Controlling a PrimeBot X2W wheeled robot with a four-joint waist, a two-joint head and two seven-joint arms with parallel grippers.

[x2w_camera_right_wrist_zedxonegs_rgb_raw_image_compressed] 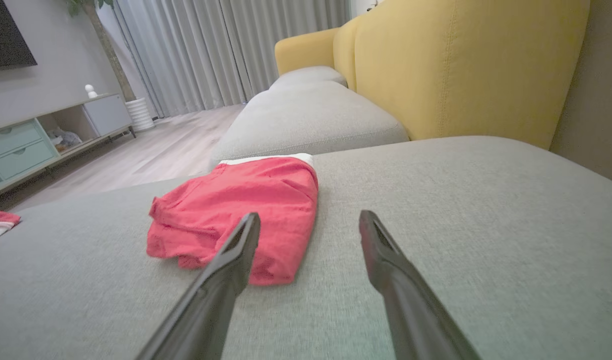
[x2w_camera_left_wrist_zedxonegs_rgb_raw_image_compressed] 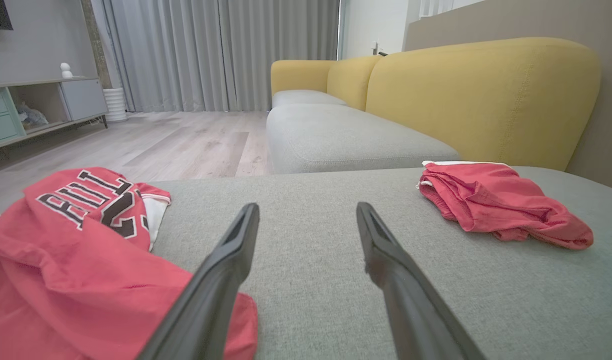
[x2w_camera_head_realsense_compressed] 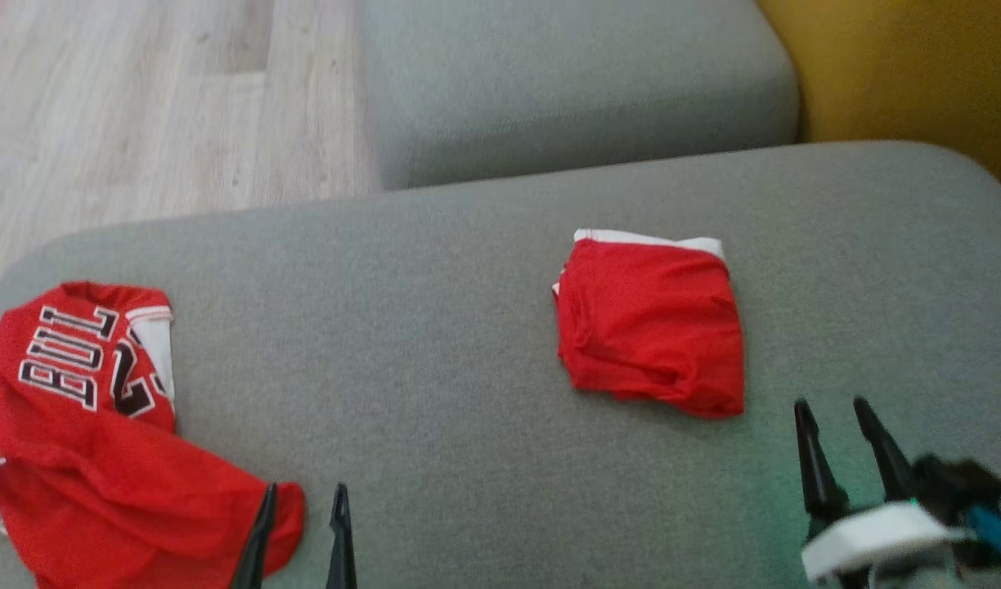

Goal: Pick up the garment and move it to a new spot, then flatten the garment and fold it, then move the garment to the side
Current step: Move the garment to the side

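A crumpled red jersey [x2w_camera_head_realsense_compressed: 100, 442] with black-and-white lettering lies at the left end of the grey sofa cushion [x2w_camera_head_realsense_compressed: 435, 343]; it is also at the lower left of the left wrist view [x2w_camera_left_wrist_zedxonegs_rgb_raw_image_compressed: 76, 260]. A folded red garment [x2w_camera_head_realsense_compressed: 652, 327] with a white band rests right of centre, also seen from both wrists [x2w_camera_left_wrist_zedxonegs_rgb_raw_image_compressed: 496, 202] [x2w_camera_right_wrist_zedxonegs_rgb_raw_image_compressed: 241, 210]. My left gripper [x2w_camera_head_realsense_compressed: 304, 491] [x2w_camera_left_wrist_zedxonegs_rgb_raw_image_compressed: 307, 207] is open and empty at the jersey's right edge, its left finger over the cloth. My right gripper [x2w_camera_head_realsense_compressed: 832, 405] [x2w_camera_right_wrist_zedxonegs_rgb_raw_image_compressed: 310, 215] is open and empty, just near-right of the folded garment.
A second grey cushion [x2w_camera_head_realsense_compressed: 574, 82] lies beyond, with the yellow backrest [x2w_camera_head_realsense_compressed: 909, 65] on the right. Wooden floor [x2w_camera_head_realsense_compressed: 141, 106] is at the far left. A low cabinet [x2w_camera_left_wrist_zedxonegs_rgb_raw_image_compressed: 31, 110] and grey curtains [x2w_camera_left_wrist_zedxonegs_rgb_raw_image_compressed: 211, 50] stand across the room.
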